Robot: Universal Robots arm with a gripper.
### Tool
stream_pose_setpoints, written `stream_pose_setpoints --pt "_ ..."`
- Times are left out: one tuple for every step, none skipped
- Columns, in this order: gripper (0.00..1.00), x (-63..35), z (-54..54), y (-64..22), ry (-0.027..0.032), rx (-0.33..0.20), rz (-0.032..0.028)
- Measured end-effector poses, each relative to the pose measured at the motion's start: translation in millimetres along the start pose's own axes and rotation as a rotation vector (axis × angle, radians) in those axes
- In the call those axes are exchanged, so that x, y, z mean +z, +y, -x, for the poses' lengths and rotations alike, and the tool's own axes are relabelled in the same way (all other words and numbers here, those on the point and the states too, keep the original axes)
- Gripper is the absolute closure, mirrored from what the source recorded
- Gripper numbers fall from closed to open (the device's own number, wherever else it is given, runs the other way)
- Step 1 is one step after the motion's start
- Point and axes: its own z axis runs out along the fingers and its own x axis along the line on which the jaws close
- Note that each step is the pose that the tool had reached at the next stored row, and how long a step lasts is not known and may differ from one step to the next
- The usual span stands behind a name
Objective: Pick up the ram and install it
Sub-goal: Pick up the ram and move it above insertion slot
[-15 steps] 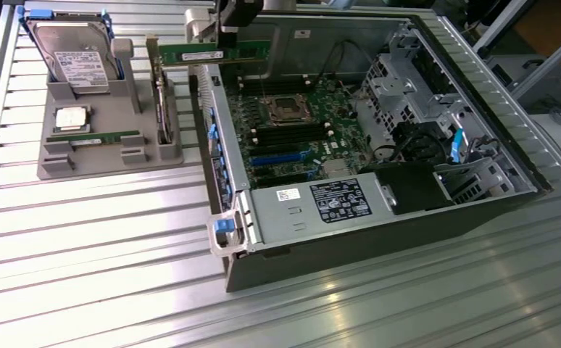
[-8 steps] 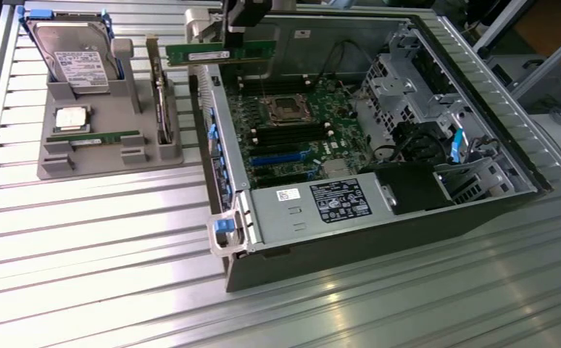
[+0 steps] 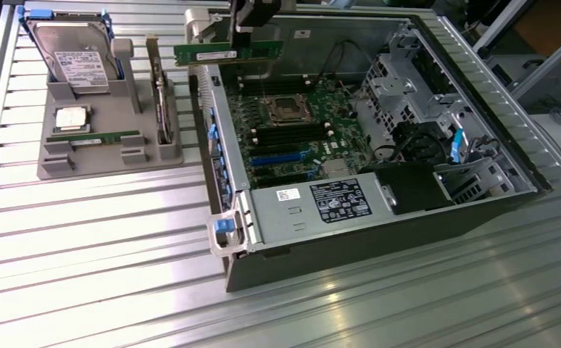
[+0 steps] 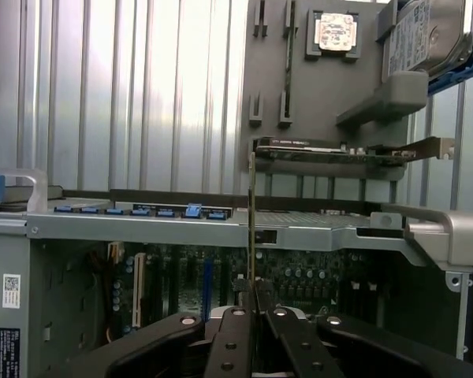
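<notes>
The gripper (image 4: 252, 313) had its dark fingers (image 4: 229, 339) pressed together on the ram (image 4: 252, 228), pinching the thin board by one long edge. In the wrist view the ram was seen edge-on, a narrow upright line running out from between the fingers. Gripping it this way probably kept the opposite long edge free to meet a slot.

Just beyond the ram lay the grey metal wall of the open computer case (image 4: 221, 228), with the motherboard (image 4: 299, 276) inside it. The ram hung above the case, near that wall, and touched nothing but the fingers.

Farther off stood a grey parts holder (image 4: 299, 79) carrying a square silver processor (image 4: 335, 31), a hard drive (image 4: 426, 31) and a bracketed card (image 4: 339, 150) standing on its edge.

The exterior view showed the ram's broad green face and white label, which the wrist view could not. It also showed black memory slots (image 3: 285, 134) on the motherboard, apart from the ram and closer to the camera. A second, matching stick (image 3: 92, 138) lay in the holder, to the exterior view's left.
</notes>
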Motion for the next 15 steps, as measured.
stream_pose_setpoints --pt "0.88 -0.1 0.0 -1.0 0.0001 0.000 0.0001" --pt "0.88 -0.1 -0.1 -2.1 0.0001 0.000 0.0000" --pt "0.88 -0.2 -0.2 -3.8 0.0002 0.000 0.0000" --pt "0.88 -0.3 -0.3 -5.6 0.0003 0.000 0.0001" --pt "0.88 -0.3 -0.3 -6.9 0.0003 0.000 0.0000" --pt "0.88 -0.4 -0.4 -8.2 0.0003 0.000 0.0000" --pt "0.88 -0.4 -0.5 -9.3 0.0003 0.000 0.0001" --pt "0.88 -0.5 -0.5 -10.4 0.0004 0.000 0.0000" --pt "0.88 -0.5 -0.6 -11.1 0.0005 0.000 0.0001" --pt "0.88 -0.6 -0.6 -12.2 0.0005 0.000 0.0000" --pt "0.88 -0.6 -0.7 -13.6 0.0006 0.000 0.0001" --pt "0.88 -0.7 -0.7 -14.3 0.0006 0.000 0.0001" --pt "0.88 -0.7 -0.8 -15.4 0.0006 0.000 0.0000" --pt "0.88 -0.8 -0.8 -16.7 0.0007 0.000 0.0000" --pt "0.88 -0.8 -0.9 -18.4 0.0007 0.000 0.0001"
